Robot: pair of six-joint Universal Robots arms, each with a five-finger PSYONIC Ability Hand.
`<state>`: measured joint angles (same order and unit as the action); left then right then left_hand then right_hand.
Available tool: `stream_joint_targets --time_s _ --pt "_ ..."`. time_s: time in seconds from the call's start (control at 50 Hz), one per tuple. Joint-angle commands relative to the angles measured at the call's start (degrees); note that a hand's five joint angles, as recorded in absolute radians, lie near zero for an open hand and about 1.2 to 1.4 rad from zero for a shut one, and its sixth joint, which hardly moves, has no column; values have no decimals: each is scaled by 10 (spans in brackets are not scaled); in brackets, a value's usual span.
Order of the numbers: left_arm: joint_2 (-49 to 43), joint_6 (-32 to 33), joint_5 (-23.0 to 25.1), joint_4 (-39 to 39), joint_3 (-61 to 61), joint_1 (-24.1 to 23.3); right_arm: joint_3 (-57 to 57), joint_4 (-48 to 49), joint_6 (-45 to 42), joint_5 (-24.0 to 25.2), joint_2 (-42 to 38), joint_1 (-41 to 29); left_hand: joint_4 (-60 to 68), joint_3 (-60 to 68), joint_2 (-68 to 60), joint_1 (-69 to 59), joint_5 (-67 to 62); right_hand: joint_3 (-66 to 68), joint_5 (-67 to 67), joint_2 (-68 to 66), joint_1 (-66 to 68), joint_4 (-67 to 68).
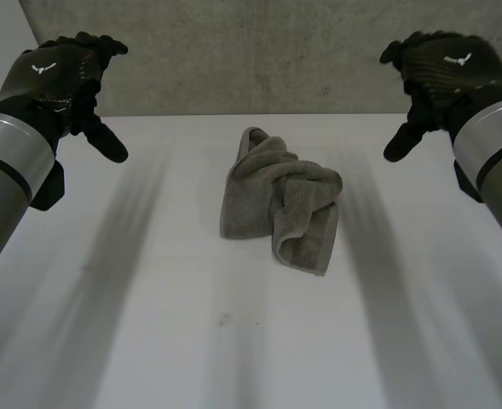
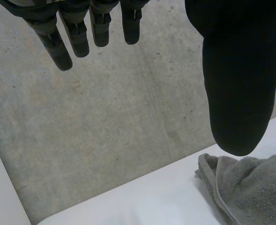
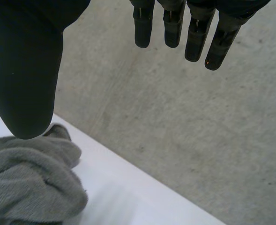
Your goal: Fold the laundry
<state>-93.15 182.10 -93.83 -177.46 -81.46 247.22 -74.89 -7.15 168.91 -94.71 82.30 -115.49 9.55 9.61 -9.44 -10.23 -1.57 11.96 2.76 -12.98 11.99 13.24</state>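
Lying crumpled on the white worktop [image 1: 148, 324], about midway between its left and right edges and somewhat nearer the far edge, is a grey towel [image 1: 280, 200]. It is bunched into loose folds, with a hemmed edge curling at its far end and a thicker roll of cloth on its right side. Neither hand touches it.

The left hand [image 1: 59, 72] hovers above the worktop's far left corner, well apart from the towel. In the left wrist view its fingers [image 2: 63, 51] hang straight and spread, and the thumb [image 2: 236, 84] stands apart from them with nothing between. The towel's hemmed end [image 2: 250, 187] lies on the worktop beyond the thumb's tip.

The right hand [image 1: 442, 68] hovers above the far right corner in a mirrored pose. In the right wrist view its fingers [image 3: 212, 51] are likewise straight and relaxed and hold nothing, the thumb [image 3: 25, 84] is set wide of them, and the towel [image 3: 30, 187] is bunched past the thumb.

Beyond the worktop's far edge is a grey concrete surface [image 1: 233, 51]. The 2 arms come in from the near left and near right corners.
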Motion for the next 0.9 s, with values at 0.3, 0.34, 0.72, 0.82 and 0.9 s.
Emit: stream_joint_targets --time_s 0.3,0.34,0.72,0.82,0.9 --pt "-155 2 4 -76 10 2 8 118 -130 99 -264 -71 13 13 -14 -7 7 -16 -24 26 -16 -28" --pt "-167 2 3 -86 10 2 3 154 -141 101 -281 -79 13 13 -14 -7 7 5 -3 6 4 -8" --pt "-201 0 4 -136 -12 1 30 325 -243 28 -190 -106 7 6 -8 0 14 680 672 -670 680 668" --pt "-208 -3 5 -150 -10 -8 55 281 -184 30 -87 -105 5 4 -6 2 15 680 672 -670 680 668" --pt "-211 -7 7 -162 -11 -9 96 213 -181 44 -47 -108 5 4 -6 2 15 680 672 -670 680 668"
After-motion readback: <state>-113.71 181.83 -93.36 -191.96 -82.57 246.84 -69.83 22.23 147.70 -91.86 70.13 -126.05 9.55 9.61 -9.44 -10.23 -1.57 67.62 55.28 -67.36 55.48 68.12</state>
